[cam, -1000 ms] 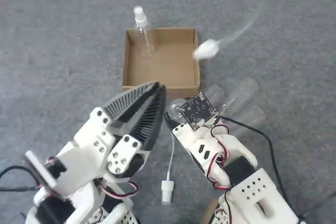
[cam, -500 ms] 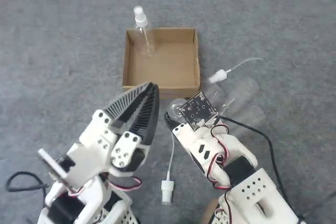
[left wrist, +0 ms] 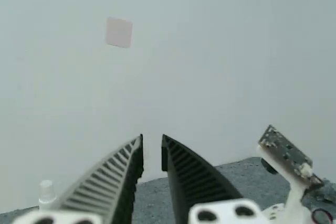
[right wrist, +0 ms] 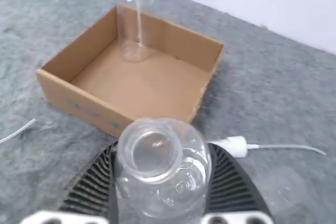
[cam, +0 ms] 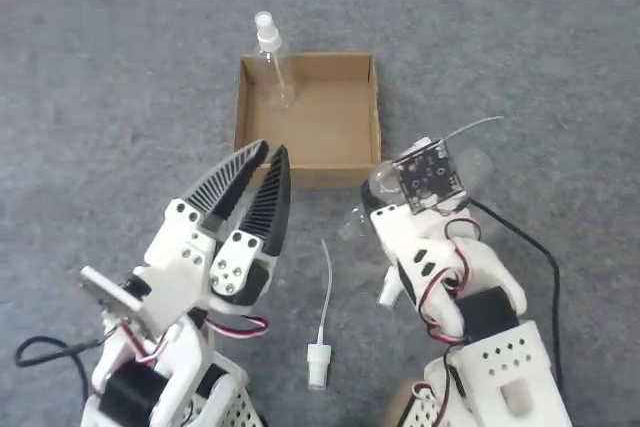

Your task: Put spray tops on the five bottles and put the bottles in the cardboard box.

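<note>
So, my right fingers (right wrist: 231, 182) are clamped on an uncapped bottle (right wrist: 155, 153) just in front of the cardboard box (cam: 305, 175). Meanwhile my left fingers (cam: 225, 187) are barely apart, holding nothing. One capped bottle (cam: 270, 57) stands in the box's far corner.

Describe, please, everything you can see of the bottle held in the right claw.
The bottle is clear and see-through, with a rounded body, a short neck and a ringed mouth that is open and bare. The right claw is shut on it, with a black ribbed finger pressing each side of the body. It hangs above the grey carpet, just short of the cardboard box. A loose spray top lies on the carpet beside it, not touching it.
</note>
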Tool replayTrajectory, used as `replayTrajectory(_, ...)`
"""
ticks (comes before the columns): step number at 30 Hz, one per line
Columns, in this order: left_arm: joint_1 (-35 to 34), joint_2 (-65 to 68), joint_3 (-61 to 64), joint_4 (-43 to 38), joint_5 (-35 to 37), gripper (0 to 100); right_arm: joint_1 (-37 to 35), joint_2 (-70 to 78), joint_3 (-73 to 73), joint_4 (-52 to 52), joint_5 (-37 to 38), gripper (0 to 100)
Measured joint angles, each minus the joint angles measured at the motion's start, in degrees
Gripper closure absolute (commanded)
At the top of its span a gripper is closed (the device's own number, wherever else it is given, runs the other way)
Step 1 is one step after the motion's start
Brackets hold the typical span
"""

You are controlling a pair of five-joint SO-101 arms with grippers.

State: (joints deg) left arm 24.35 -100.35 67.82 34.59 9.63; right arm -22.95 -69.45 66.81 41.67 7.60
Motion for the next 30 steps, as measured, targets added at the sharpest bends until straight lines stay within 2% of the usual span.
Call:
replayTrajectory(6,-6.9,5.6,-2.2,3.2,0.0,94,1.7,0.0,-4.2,6.4,1.9,99.3)
replayTrajectory(15,-11.0,30.9,-18.4,25.6,0.0,93,3.5,0.0,-4.2,6.5,2.1,99.3)
replayTrajectory(18,-11.0,37.9,-19.9,27.9,0.0,86,6.9,0.0,-5.8,6.8,2.1,99.3)
replayTrajectory(23,-6.9,47.4,-20.0,28.5,0.1,82,13.5,0.0,-8.0,6.9,2.1,99.3)
replayTrajectory(30,5.1,62.5,-18.9,27.4,0.1,82,19.3,0.0,-8.1,6.9,2.1,99.3)
